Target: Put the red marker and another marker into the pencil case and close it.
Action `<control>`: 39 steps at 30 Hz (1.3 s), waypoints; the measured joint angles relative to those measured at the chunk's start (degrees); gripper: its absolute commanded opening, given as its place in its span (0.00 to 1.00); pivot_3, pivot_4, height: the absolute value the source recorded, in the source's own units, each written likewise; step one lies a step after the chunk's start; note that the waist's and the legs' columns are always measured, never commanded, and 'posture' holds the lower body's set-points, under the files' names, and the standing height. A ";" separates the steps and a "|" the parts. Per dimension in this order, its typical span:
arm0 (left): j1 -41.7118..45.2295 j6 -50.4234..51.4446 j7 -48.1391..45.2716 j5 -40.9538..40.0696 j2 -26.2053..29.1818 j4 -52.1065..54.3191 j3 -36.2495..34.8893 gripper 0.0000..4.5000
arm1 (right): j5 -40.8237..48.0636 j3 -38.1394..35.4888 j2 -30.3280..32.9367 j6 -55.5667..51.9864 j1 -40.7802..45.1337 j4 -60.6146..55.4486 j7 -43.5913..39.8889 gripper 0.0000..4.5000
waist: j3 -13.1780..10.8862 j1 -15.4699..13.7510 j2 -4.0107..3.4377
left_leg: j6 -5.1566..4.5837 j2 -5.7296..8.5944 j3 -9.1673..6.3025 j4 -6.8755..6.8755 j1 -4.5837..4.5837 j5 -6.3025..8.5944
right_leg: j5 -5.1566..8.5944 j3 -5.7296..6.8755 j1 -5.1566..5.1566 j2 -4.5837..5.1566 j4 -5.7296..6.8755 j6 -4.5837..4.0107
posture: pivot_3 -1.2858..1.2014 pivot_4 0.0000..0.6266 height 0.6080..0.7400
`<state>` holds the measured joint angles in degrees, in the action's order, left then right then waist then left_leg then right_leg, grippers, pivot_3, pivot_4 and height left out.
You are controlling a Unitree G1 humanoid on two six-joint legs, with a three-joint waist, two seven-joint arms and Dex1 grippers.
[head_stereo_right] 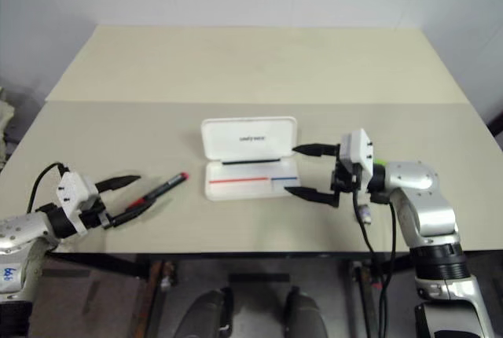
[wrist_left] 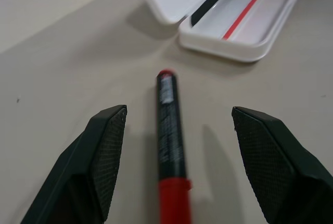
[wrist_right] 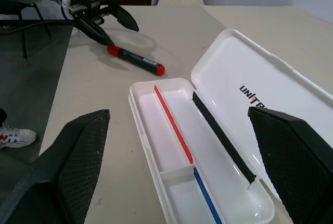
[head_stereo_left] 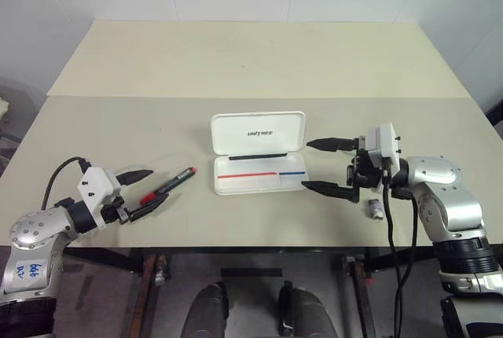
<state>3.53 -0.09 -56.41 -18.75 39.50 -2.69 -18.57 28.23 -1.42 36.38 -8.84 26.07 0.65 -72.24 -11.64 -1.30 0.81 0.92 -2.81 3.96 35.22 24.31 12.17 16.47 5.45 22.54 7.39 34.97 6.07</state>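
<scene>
The red marker (head_stereo_left: 167, 185) lies flat on the desk (head_stereo_left: 236, 63), well to the left of the open pencil case (head_stereo_left: 258, 153), its red cap end toward your left end effector (head_stereo_left: 140, 192). Expect it to be light, stiff and smooth, and round enough to roll, so take it across the middle of the black barrel rather than at the cap. The left end effector is spread wide and holds nothing; in the left wrist view the marker runs between the two fingers (wrist_left: 106, 146) without touching either, though the head views put the lower fingertip very close to the cap end. Your right end effector (head_stereo_left: 328, 165) is fully spread too, empty, hovering just beside the case's right end. The case's tray is empty, lid laid back. I cannot pick out the green marker with confidence.
</scene>
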 measured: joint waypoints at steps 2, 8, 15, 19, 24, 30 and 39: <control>1.54 -0.74 -0.03 0.68 0.00 -2.07 1.08 0.77 | 0.02 -0.01 -0.04 -0.01 0.01 -0.01 0.00 1.00 | 0.00 -0.01 0.00 | 0.00 0.00 0.01 0.00 0.00 0.00 | 0.00 0.00 0.01 -0.01 0.01 0.00 | 0.52 0.24 1.00; 6.61 -1.76 0.13 3.63 -1.19 -10.52 7.15 0.77 | 0.06 -0.01 -0.09 -0.24 -0.01 -0.28 0.07 1.00 | 0.01 0.07 0.02 | 0.00 0.00 0.06 0.00 0.00 -0.01 | 0.00 -0.02 0.02 -0.02 0.04 0.01 | 0.52 0.24 1.00; 9.83 -2.33 0.37 4.06 -2.16 -14.76 8.99 0.64 | 0.27 -0.16 0.19 -1.31 -1.04 -2.32 0.53 1.00 | 0.04 -0.09 0.00 | 0.00 -0.01 0.07 0.02 -0.13 -0.04 | -0.03 -0.03 -0.04 0.00 0.16 -0.02 | 0.52 0.24 1.00; 9.83 -2.57 0.42 4.06 -2.59 -15.05 9.71 0.37 | 0.32 -0.17 0.23 -1.63 -1.91 -2.84 0.68 1.00 | 0.09 -0.11 -0.02 | 0.30 -0.05 0.04 0.02 -0.16 -0.05 | -0.18 0.00 -0.05 0.00 0.15 -0.16 | 0.52 0.24 1.00; 9.78 -2.99 1.80 4.74 -2.59 -14.77 10.38 0.14 | 0.51 -0.60 0.41 -2.13 -1.99 -2.92 1.00 1.00 | 0.14 -0.02 -0.10 | 0.37 -0.35 0.06 0.01 -0.15 -0.16 | -0.45 0.02 -0.10 -0.25 -0.29 -0.48 | 0.52 0.24 1.00; 8.70 -3.20 3.72 5.04 -2.60 -13.19 10.34 0.14 | 0.58 -0.67 0.41 -2.35 -1.99 -3.47 1.08 1.00 | 0.24 -0.20 -0.27 | 0.46 -0.92 0.26 -0.08 -0.09 -0.21 | -0.68 -0.08 -0.12 -0.81 -0.91 -0.86 | 0.52 0.24 1.00; 9.41 -7.83 5.41 0.84 -5.24 -5.03 7.24 0.14 | 0.66 -0.67 0.32 -2.35 -2.03 -3.47 1.58 1.00 | 0.24 -0.05 -0.17 | 0.23 -0.99 0.78 -0.13 0.03 -0.13 | -0.79 -0.32 0.24 -0.85 -0.76 -0.56 | 0.52 0.24 1.00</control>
<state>12.94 -7.92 -51.01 -17.91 34.27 -7.72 -11.34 28.89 -2.09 36.69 -11.20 24.04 -2.81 -70.66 -11.40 -1.35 0.64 1.15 -3.80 4.74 35.09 24.34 12.04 15.68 5.13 22.79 6.53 34.22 5.51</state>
